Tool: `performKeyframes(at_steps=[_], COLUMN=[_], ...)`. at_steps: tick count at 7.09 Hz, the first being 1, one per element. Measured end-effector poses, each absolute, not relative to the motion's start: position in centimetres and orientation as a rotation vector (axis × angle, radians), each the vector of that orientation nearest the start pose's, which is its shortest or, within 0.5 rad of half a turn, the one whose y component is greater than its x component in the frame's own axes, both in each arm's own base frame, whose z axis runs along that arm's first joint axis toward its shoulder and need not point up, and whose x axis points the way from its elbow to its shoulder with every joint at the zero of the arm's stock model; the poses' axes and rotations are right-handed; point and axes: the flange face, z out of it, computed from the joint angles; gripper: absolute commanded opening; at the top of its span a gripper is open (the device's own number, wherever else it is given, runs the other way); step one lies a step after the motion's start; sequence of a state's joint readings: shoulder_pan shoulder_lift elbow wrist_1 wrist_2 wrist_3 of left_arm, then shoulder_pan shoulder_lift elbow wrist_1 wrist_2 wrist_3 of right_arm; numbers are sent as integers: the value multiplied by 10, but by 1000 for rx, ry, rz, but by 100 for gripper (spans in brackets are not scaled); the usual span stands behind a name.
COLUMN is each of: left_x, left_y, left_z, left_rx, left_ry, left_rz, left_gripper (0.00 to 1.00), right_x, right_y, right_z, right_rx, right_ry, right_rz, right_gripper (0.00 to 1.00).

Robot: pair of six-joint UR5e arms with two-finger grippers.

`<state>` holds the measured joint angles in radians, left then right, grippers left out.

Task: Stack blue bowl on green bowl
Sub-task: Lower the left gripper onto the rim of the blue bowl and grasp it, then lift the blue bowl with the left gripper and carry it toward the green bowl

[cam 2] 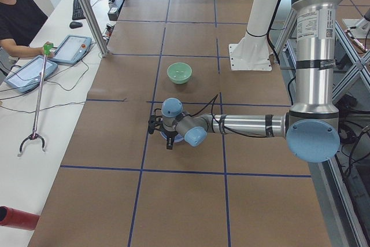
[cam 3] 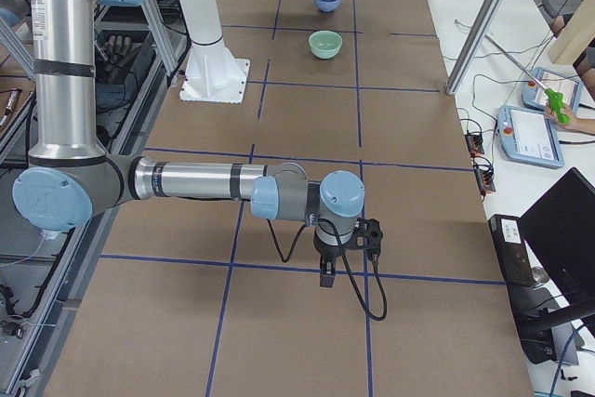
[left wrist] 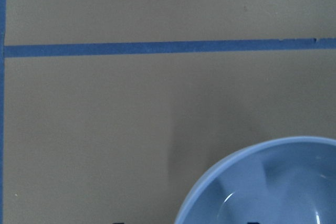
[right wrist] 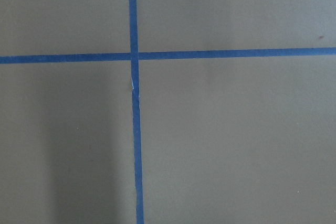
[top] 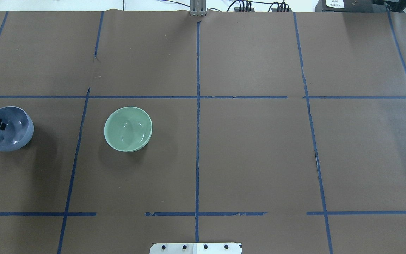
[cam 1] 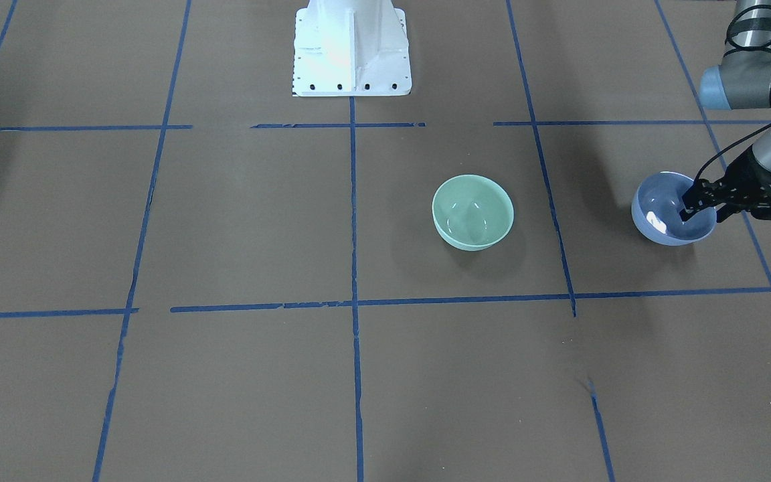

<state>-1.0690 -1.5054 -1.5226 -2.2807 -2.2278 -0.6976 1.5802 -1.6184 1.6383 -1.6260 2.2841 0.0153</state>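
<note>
Exterior front-facing view: the left end effector (cam 1: 702, 214) is spread wide astride the rim of the blue bowl (cam 1: 660, 201), one finger inside and one outside. The bowl sits on the desk (cam 1: 225, 221) right beneath it. The green bowl (cam 1: 472, 212) stands upright, well apart toward the robot's right. Out of view is the right end effector (cam 3: 327, 278); I cannot tell how wide it is.

I see a brown table (top: 365, 158). Blue tape lines (top: 197, 141) cross it and make big squares. A white base (cam 1: 352, 50) stands at the robot's edge, in the middle. A green bowl (top: 128, 129) sits upright on the table, a little left of the middle line. A blue bowl (top: 11, 135) is near the table's left end, well apart from the green one. I cannot tell if it sits flat.
</note>
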Motion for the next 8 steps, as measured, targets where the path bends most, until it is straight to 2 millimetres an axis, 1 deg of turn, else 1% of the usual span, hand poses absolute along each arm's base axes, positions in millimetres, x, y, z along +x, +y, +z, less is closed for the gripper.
performKeyframes(at_steps=[1, 2, 4, 5, 6, 7, 8], left_x=[172, 171, 167, 162, 155, 147, 133], left_y=[-463, -462, -461, -454, -445, -440, -441], left_z=[640, 640, 636, 628, 612, 585, 552], left_rx=[116, 122, 147, 155, 150, 131, 116], left_ry=[849, 849, 850, 856, 870, 885, 885], left_rz=[17, 29, 68, 76, 79, 73, 52], left_gripper=[28, 0, 0, 0, 0, 0, 0], right_x=[72, 73, 73, 73, 73, 73, 73], right_y=[-468, -468, -468, -468, -468, -468, -468], right_z=[658, 658, 658, 658, 658, 658, 658], right_rx=[-36, -36, -36, -36, -36, -36, -36], right_ry=[-713, -713, -713, -713, -713, -713, -713], right_rz=[36, 36, 37, 37, 37, 37, 37], right_gripper=[100, 100, 100, 100, 100, 100, 100])
